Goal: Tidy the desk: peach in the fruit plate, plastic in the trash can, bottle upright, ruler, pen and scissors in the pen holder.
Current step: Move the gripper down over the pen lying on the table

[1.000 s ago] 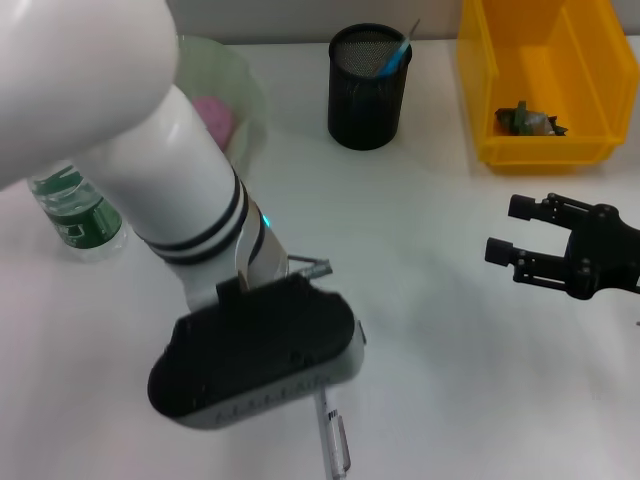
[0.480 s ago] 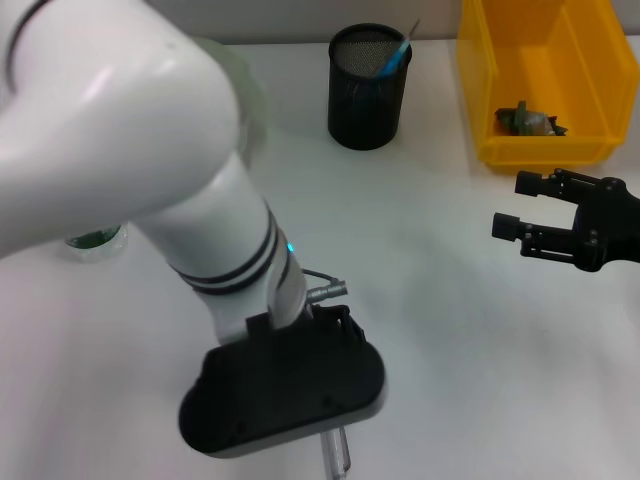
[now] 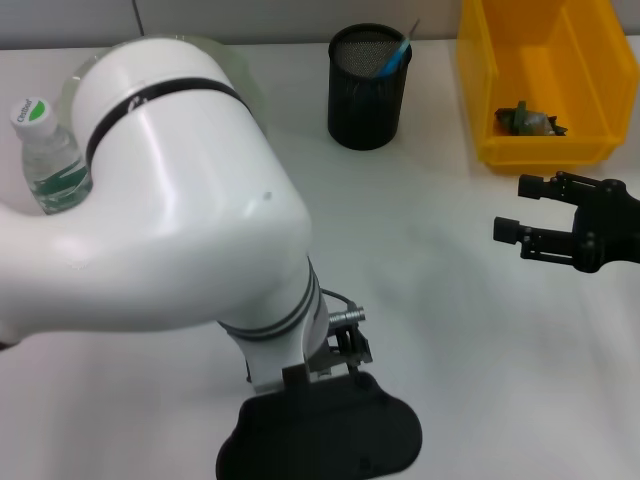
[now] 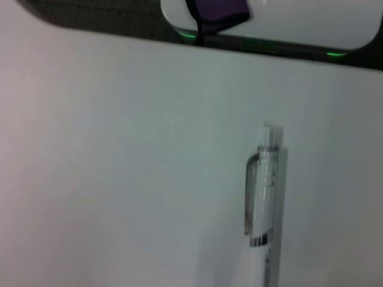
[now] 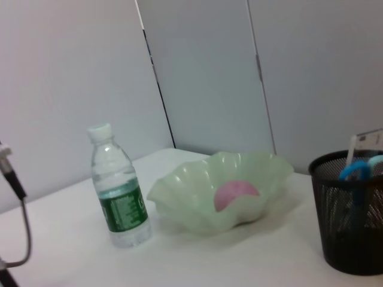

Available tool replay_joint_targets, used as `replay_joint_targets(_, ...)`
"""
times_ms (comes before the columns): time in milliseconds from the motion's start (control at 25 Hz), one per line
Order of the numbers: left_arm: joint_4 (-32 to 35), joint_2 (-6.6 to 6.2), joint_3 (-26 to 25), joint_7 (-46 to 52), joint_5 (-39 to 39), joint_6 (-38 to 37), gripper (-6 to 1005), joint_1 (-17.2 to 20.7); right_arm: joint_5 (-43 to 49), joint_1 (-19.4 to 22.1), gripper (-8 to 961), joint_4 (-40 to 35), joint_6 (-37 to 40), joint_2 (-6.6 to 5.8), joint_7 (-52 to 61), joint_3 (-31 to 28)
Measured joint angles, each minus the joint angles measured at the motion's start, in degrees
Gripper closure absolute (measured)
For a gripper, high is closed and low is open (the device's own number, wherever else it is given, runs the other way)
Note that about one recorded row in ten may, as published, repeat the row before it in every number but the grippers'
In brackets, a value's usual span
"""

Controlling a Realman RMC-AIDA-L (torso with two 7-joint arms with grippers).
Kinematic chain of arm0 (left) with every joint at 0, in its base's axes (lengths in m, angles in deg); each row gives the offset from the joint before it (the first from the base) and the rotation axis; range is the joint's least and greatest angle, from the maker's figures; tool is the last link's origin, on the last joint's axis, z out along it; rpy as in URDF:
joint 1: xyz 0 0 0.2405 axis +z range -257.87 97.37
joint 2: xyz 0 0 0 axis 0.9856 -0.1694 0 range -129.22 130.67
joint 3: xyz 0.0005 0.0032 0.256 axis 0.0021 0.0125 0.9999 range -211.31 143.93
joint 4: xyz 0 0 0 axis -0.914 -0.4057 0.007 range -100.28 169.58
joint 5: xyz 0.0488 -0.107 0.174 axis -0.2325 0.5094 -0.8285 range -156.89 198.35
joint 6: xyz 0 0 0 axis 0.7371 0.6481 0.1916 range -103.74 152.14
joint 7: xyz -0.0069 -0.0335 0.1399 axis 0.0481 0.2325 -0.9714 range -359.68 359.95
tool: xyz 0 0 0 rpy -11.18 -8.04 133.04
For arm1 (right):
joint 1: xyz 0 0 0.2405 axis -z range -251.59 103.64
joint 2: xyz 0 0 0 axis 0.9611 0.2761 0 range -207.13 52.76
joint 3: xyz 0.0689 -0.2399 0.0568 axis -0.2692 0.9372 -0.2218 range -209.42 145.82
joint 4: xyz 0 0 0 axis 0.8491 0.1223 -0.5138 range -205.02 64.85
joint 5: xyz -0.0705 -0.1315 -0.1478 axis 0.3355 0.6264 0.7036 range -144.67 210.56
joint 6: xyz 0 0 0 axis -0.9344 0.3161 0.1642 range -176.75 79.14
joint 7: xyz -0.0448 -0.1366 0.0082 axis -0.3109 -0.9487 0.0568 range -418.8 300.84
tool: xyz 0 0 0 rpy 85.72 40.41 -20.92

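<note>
Now our left arm has swung low over the clear plastic pen (image 4: 263, 203); left tool open. Right tool (image 3: 520, 210) hovers released near the yellow plastic bin (image 3: 480, 90).

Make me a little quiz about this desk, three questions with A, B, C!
1. Where is the pink peach?
A. in the green fruit plate
B. in the yellow bin
C. beside the pen

2. What colour is the pen holder?
A. white
B. black
C. red

3. How is the bottle?
A. lying down
B. upside down
C. standing upright

Answers:
1 A, the right wrist view shows it resting inside the plate.
2 B, its mesh is black in the head view.
3 C, it stands with its white cap on top.
</note>
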Motion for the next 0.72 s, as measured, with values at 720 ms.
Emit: replay_joint_targets(720, -2.7, 0.0, 2.6, 0.7, 0.5, 3.0, 255, -3.0, 0.6, -1.0, 177, -0.2, -1.1, 0.28, 0.0, 1.3)
